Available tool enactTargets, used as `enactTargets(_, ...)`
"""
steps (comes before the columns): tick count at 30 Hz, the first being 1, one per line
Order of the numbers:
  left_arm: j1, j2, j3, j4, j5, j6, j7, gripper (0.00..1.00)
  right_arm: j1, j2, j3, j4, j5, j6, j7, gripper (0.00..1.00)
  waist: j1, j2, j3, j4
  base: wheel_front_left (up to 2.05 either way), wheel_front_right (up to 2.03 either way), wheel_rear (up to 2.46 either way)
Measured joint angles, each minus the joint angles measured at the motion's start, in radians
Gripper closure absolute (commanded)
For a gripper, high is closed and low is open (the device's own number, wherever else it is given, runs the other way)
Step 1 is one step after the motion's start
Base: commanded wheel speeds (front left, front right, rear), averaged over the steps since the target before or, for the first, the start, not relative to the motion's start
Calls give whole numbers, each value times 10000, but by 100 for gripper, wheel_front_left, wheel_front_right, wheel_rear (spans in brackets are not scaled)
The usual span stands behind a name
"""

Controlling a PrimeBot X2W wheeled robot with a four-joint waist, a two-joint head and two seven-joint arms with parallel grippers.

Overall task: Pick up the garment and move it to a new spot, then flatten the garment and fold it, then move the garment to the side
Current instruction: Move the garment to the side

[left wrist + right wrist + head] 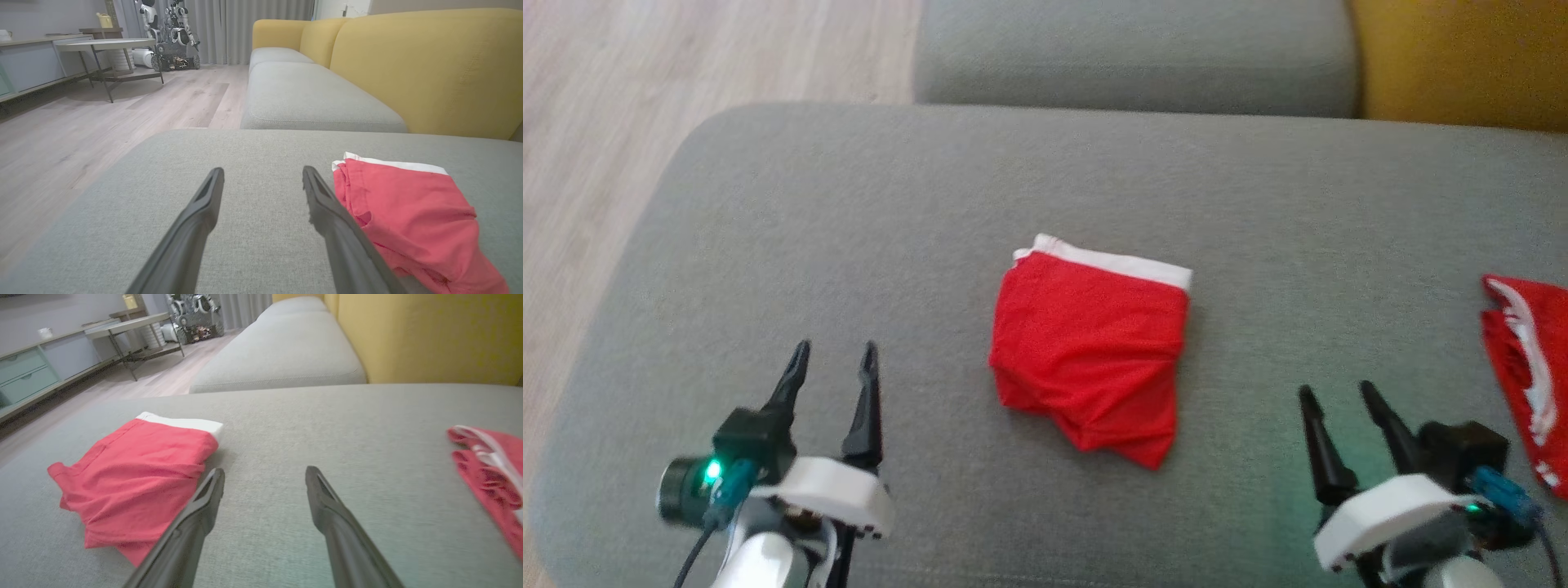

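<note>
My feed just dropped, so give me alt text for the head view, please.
A red garment with a white waistband lies folded at the middle of a grey sofa cushion. The left gripper and right gripper stand open on either side of it, holding nothing. A second, crumpled red garment lies at the right edge.

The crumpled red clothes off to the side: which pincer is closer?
Right. The right pincer is just beside the crumpled red clothes; the left pincer is far across, past the folded red shorts.
</note>
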Motion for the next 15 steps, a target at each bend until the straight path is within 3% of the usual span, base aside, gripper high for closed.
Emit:
enactTargets(6,-644,-328,-138,161,50,-155,-190,0,-1216,-6,761,1620,385,0,-374,0,0,0,497,795,0,0,0)
enactTargets(9,-934,-468,-188,314,100,-251,-274,0,-2046,-8,1335,3022,639,0,-518,0,0,0,820,1278,0,0,0)
enactTargets(15,-1190,-650,-236,430,100,-332,-326,0,-2820,-8,1710,4654,1235,0,-663,0,0,0,1197,1729,0,0,0)
